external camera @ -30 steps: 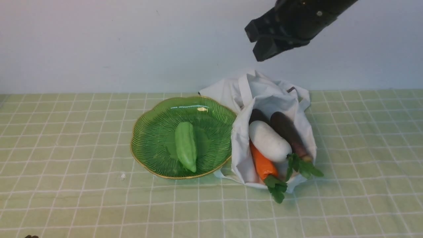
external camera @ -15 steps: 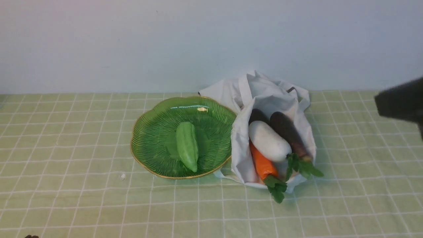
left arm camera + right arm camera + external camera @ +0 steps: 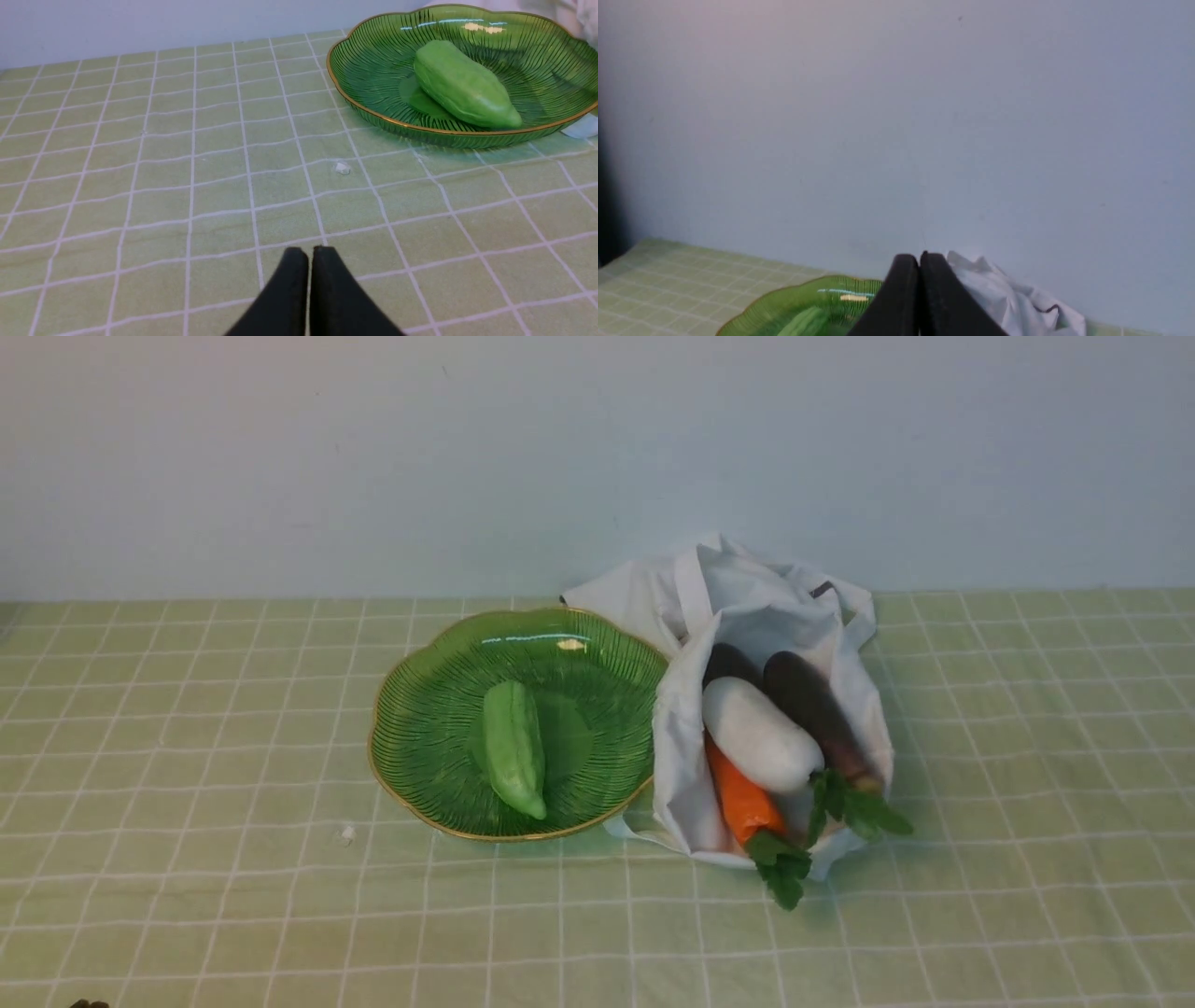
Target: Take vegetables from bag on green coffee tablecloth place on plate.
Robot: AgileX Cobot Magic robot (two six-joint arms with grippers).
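The left claw (image 3: 308, 254) is pressed together and empty, low over the checked cloth (image 3: 140, 186) toward the bench's front left corner; the right claw (image 3: 919, 260) is also together, empty, raised toward the wall (image 3: 896, 116). A pale green gourd (image 3: 513, 749) lies on the plate (image 3: 420, 709) mid-bench; the smooth white radish (image 3: 758, 733), carrot (image 3: 738, 798) and eggplant (image 3: 812, 705) wait in the bag (image 3: 747, 597) against its right rim. Likely between picks: next, open over the radish, topmost

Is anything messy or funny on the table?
A tiny white scrap lies loose on the tablecloth beside the plate, on its near left side. The bag is slumped open, with carrot leaves spilling past its mouth.
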